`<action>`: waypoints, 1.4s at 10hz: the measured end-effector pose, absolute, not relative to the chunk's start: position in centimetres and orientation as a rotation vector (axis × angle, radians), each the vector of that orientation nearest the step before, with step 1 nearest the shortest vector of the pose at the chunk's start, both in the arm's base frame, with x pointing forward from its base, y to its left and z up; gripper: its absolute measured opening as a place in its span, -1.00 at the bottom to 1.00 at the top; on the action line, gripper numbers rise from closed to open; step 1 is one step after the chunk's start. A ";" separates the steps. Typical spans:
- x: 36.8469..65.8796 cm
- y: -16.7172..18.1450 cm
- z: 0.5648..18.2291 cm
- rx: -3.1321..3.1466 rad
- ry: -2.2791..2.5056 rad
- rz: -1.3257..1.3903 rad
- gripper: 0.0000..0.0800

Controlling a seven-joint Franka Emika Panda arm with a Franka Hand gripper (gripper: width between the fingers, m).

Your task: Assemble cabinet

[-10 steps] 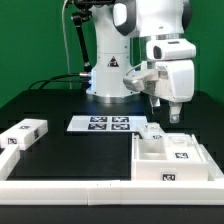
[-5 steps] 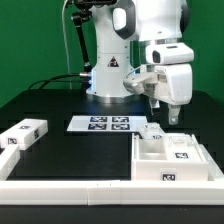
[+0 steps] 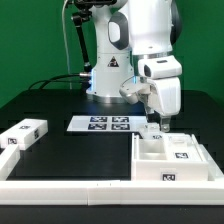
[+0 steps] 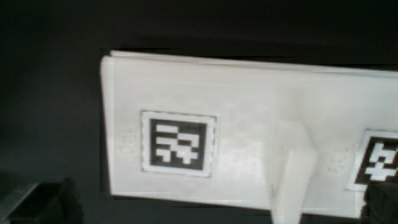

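The cabinet shell (image 3: 172,158), a large white box lying open side up, sits on the black table at the exterior view's right. A small flat white tagged piece (image 3: 150,130) lies just behind it. A white drawer-like block (image 3: 23,134) lies at the exterior view's left. My gripper (image 3: 163,121) hangs a little above the shell's back edge, next to the small piece, and is open and empty. In the wrist view a white part (image 4: 249,110) with two black-and-white tags and a raised ridge fills most of the picture. I cannot tell which part it is.
The marker board (image 3: 103,124) lies flat in the middle, in front of the robot base (image 3: 106,75). Long white border rails (image 3: 70,190) run along the front and left edges of the table.
The wrist has turned and the gripper has moved to the exterior view's left and slightly down, toward the small piece behind the shell. No part has moved.
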State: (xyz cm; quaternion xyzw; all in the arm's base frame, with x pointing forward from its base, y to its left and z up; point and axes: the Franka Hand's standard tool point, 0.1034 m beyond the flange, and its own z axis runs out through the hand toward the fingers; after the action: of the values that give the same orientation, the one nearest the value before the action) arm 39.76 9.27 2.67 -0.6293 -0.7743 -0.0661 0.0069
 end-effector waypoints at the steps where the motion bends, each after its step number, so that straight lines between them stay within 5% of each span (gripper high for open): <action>1: 39.4 9.3 2.2 -1.964 -2.413 -0.201 0.99; 3: 39.0 9.4 1.5 -1.962 -2.397 -0.196 0.99; 4: 38.8 9.5 1.2 -1.960 -2.390 -0.195 0.76; 5: 38.6 9.5 1.0 -1.960 -2.384 -0.190 0.76; 7: 38.5 9.5 0.9 -1.975 -2.369 -0.188 -0.09; 8: 38.6 9.3 0.9 -1.980 -2.365 -0.184 -0.09; 9: 39.1 9.1 1.0 -1.988 -2.363 -0.184 -0.57; 10: 39.5 8.9 1.1 -1.992 -2.362 -0.175 -0.83; 14: 39.5 8.9 1.2 -1.994 -2.362 -0.177 -0.82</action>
State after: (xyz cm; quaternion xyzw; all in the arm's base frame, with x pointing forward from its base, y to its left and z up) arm 39.52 8.89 1.17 -0.6438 -0.7627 -0.0572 0.0225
